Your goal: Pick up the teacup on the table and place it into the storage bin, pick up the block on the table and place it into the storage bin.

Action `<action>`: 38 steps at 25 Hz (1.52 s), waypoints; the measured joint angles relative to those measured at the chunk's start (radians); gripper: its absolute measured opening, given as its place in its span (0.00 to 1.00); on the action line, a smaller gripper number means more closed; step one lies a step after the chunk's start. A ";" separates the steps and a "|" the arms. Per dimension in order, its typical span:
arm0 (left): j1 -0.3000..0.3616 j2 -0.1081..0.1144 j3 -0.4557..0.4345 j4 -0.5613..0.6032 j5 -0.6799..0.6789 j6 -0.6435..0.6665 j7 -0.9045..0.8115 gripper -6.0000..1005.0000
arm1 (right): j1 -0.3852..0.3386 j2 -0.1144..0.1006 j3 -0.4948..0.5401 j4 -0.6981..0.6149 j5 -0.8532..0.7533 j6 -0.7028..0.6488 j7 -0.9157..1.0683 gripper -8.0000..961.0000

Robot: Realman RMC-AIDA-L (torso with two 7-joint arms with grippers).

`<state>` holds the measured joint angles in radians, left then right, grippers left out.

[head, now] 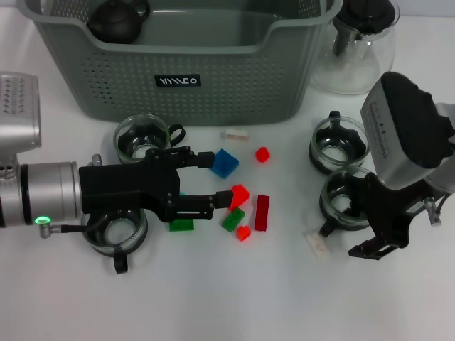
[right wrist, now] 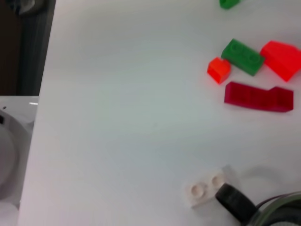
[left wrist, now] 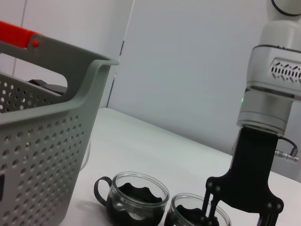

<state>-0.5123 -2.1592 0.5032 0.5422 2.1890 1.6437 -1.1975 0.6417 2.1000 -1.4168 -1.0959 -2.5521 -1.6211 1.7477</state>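
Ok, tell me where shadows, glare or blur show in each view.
Head view: even light, soft shadows under the left tool and right tool; glints on the glass teapot. Left wrist view: the storage bin looms large, near cups dark. Right wrist view: soft focus, the white block hazy.

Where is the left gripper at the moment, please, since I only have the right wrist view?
Observer: The left gripper is high over the blocks, open, between a blue block and a red block.
Operator: Thank you. Is anything in the storage bin?
Observer: Yes, a dark pot sits in a far corner of the storage bin, on the robot's left.
Operator: And where is my right gripper?
Observer: The right gripper is at the nearer teacup of the two on the robot's right.
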 joint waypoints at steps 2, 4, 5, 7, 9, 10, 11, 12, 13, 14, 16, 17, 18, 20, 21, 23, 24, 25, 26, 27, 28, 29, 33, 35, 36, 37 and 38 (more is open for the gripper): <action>0.000 0.001 0.000 -0.002 0.000 -0.001 0.002 0.82 | -0.001 0.000 -0.014 0.000 -0.007 0.001 0.015 0.77; 0.000 0.001 0.000 -0.002 0.000 -0.001 0.002 0.82 | -0.001 0.000 -0.025 -0.003 -0.010 0.003 0.032 0.69; 0.000 0.001 0.000 -0.002 0.000 -0.001 0.002 0.82 | -0.001 0.000 -0.028 -0.005 -0.010 0.003 0.039 0.65; 0.001 0.002 0.000 -0.002 0.000 -0.001 0.002 0.82 | 0.001 0.000 -0.028 -0.007 -0.010 0.002 0.058 0.56; 0.002 0.002 0.000 -0.002 0.000 -0.001 0.003 0.82 | 0.006 0.000 -0.026 -0.007 -0.010 -0.001 0.083 0.48; 0.002 0.002 0.000 -0.002 0.000 -0.001 0.003 0.82 | 0.007 0.000 -0.026 -0.008 -0.010 -0.002 0.092 0.43; 0.002 0.002 0.000 -0.002 0.000 -0.001 0.003 0.82 | 0.008 -0.001 -0.027 -0.008 -0.010 -0.004 0.106 0.38; 0.002 0.002 0.000 -0.002 0.000 -0.001 0.003 0.82 | 0.009 -0.002 -0.028 -0.008 -0.011 -0.005 0.118 0.33; 0.002 0.003 0.000 -0.002 0.000 -0.001 0.003 0.82 | 0.010 -0.003 -0.029 -0.008 -0.014 -0.006 0.132 0.28; 0.002 0.003 0.000 -0.002 0.000 -0.001 0.003 0.82 | 0.011 -0.003 -0.028 -0.008 -0.016 -0.006 0.140 0.23; 0.002 0.004 0.000 -0.002 0.000 -0.001 0.003 0.82 | 0.012 -0.003 -0.026 -0.009 -0.021 -0.006 0.149 0.20; 0.002 0.004 0.000 -0.002 0.000 -0.001 0.003 0.82 | 0.012 -0.003 -0.024 -0.011 -0.021 -0.007 0.149 0.19; 0.002 0.004 0.000 -0.002 0.000 0.000 0.004 0.82 | 0.012 -0.003 -0.023 -0.014 -0.021 -0.008 0.149 0.18; 0.002 0.004 0.000 -0.002 0.000 0.004 0.004 0.82 | 0.006 -0.003 -0.020 -0.030 -0.018 -0.014 0.150 0.15; 0.002 0.004 0.000 -0.002 0.000 0.006 0.004 0.82 | 0.003 -0.003 -0.017 -0.042 -0.016 -0.021 0.150 0.13; 0.002 0.004 0.000 -0.002 0.000 0.011 0.003 0.82 | 0.001 -0.002 -0.008 -0.063 -0.015 -0.039 0.150 0.11; 0.002 0.005 0.000 0.000 0.000 0.015 0.001 0.82 | 0.000 -0.002 -0.001 -0.076 -0.015 -0.053 0.150 0.09; 0.002 0.005 0.000 0.001 0.000 0.019 0.000 0.82 | 0.000 -0.001 0.007 -0.089 -0.013 -0.068 0.150 0.08; 0.002 0.006 0.000 0.003 0.000 0.025 -0.001 0.82 | -0.001 -0.001 0.016 -0.100 -0.010 -0.082 0.150 0.08; 0.002 0.006 0.000 0.004 0.000 0.030 -0.001 0.82 | -0.001 -0.001 0.032 -0.113 -0.005 -0.104 0.151 0.08; 0.002 0.007 0.000 0.004 0.000 0.032 -0.001 0.82 | -0.001 -0.001 0.049 -0.126 0.000 -0.122 0.151 0.08; 0.002 0.007 0.000 0.005 0.000 0.033 -0.001 0.82 | 0.000 -0.002 0.068 -0.138 0.004 -0.145 0.153 0.08; 0.002 0.007 0.000 0.002 0.000 0.029 -0.002 0.82 | 0.008 -0.003 0.130 -0.171 0.009 -0.213 0.164 0.07; 0.002 0.007 0.000 0.002 0.000 0.028 -0.002 0.82 | 0.011 -0.003 0.150 -0.180 0.009 -0.243 0.167 0.07; 0.002 0.007 0.000 0.002 0.000 0.028 -0.002 0.82 | 0.014 -0.004 0.165 -0.185 0.009 -0.262 0.168 0.07; 0.002 0.007 0.000 0.003 0.000 0.027 -0.002 0.82 | 0.018 -0.005 0.179 -0.188 0.009 -0.281 0.168 0.07; 0.002 0.007 0.000 0.004 0.000 0.026 -0.002 0.82 | 0.023 -0.006 0.197 -0.188 0.009 -0.298 0.168 0.07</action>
<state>-0.5108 -2.1521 0.5031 0.5461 2.1891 1.6702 -1.1994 0.6652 2.0941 -1.2202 -1.2839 -2.5431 -1.9192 1.9157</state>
